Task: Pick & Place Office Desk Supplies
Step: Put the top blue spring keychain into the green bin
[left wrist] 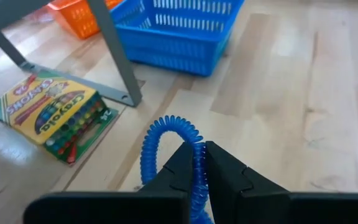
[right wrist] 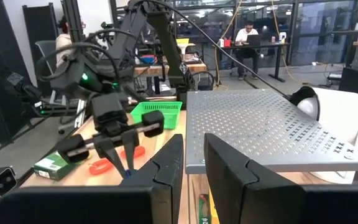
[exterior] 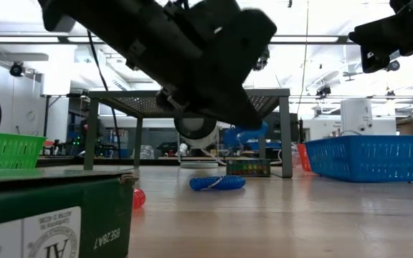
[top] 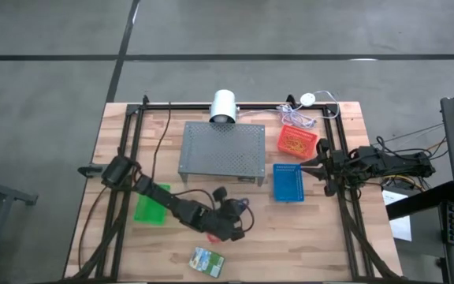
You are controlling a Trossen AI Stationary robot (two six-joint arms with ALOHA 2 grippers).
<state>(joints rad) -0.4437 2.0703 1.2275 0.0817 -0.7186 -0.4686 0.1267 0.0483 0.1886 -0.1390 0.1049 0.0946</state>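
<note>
At the near edge of the table (top: 321, 252), a green box (top: 208, 260) with a white label is seen lying flat, well apart from the baskets. Just beyond it, the left gripper (left wrist: 199, 163) is held low over the wood, its fingers nearly closed and pinched on the rim of a blue coiled band (left wrist: 169, 155), which is held above the table. A red band (right wrist: 107, 165) lies beside that gripper, partly hidden by the arm in the high view. A crayon box (left wrist: 53, 113), its window showing coloured crayons, is found flat at the foot of the grey perforated stand (top: 221, 148), touching one of its legs. The stand occupies the middle of the table and is open underneath, so the low view sees through beneath it. To the left, a green basket (top: 150, 207) is partly covered by the left arm. To the right of the stand, a blue basket (top: 288, 182) sits with a red basket (top: 296, 140) just behind it. The right gripper (right wrist: 194, 163) is held raised at the right edge, beside the blue basket, fingers almost together and holding nothing. Farther back, a white cylinder (top: 223, 106) and loose cables (top: 306, 110) are seen at the far edge.
</note>
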